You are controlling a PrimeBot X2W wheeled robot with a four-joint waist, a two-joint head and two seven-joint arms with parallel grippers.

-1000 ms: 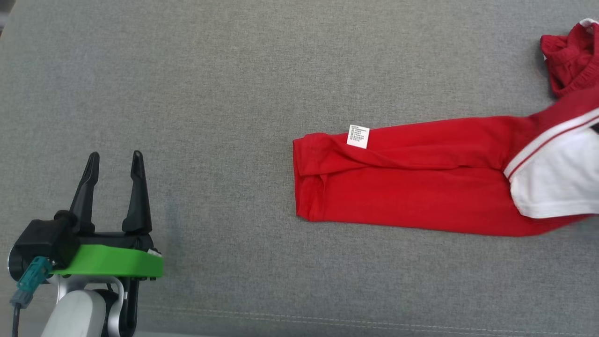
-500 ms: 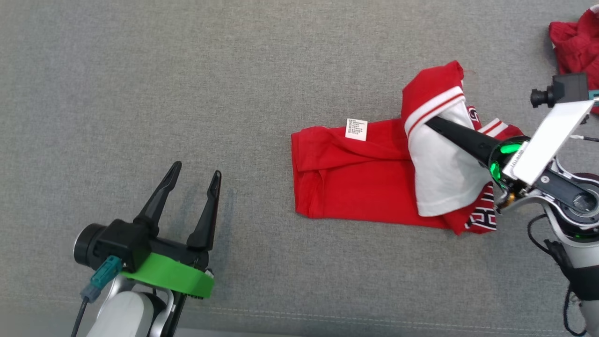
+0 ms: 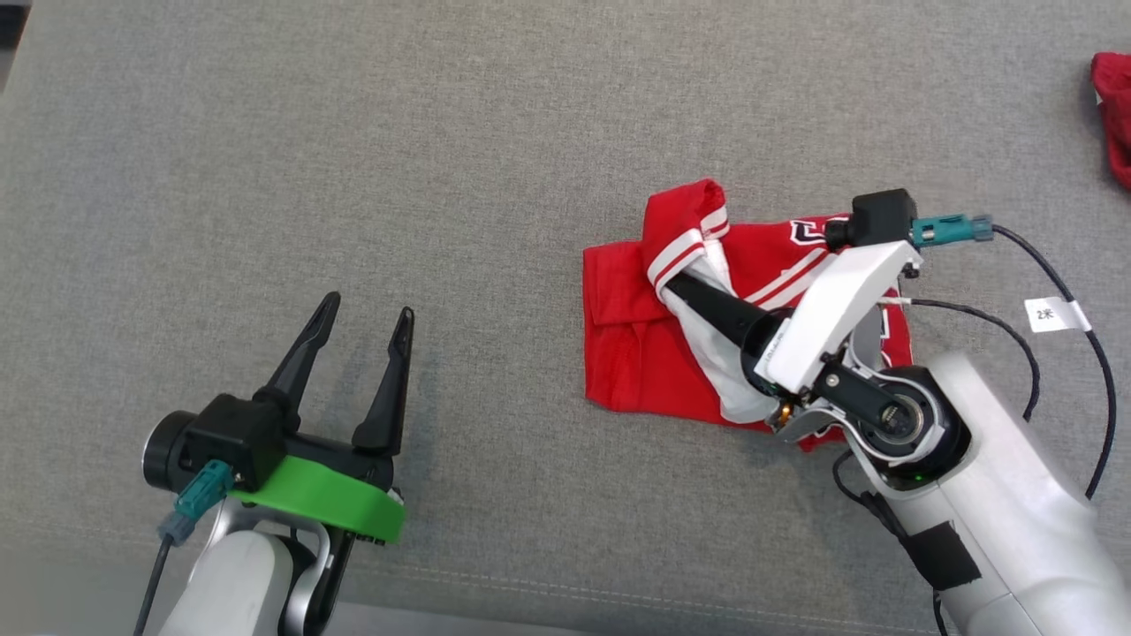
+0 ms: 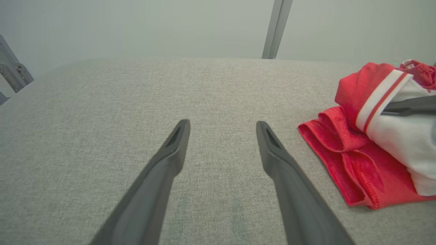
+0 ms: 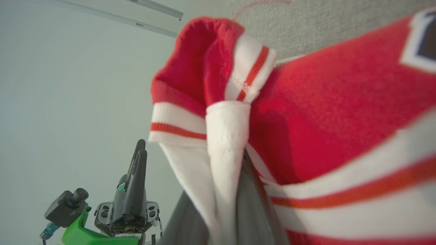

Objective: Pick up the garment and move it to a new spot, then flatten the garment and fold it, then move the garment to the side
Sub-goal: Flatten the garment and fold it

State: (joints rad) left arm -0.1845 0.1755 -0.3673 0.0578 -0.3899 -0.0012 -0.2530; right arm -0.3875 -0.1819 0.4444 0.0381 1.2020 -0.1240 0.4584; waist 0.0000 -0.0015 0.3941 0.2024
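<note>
With the left gripper [image 3: 368,307] gaping idle, the right gripper [image 3: 676,284] is pinching the garment [image 3: 632,362] by its bunched cuff, risking a slipping, crooked fold.

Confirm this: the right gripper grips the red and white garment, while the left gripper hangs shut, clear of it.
Not quite. The left gripper is open, jaws spread wide, as the head view shows. The right gripper does grip the garment, and the left one hangs clear of it.
</note>
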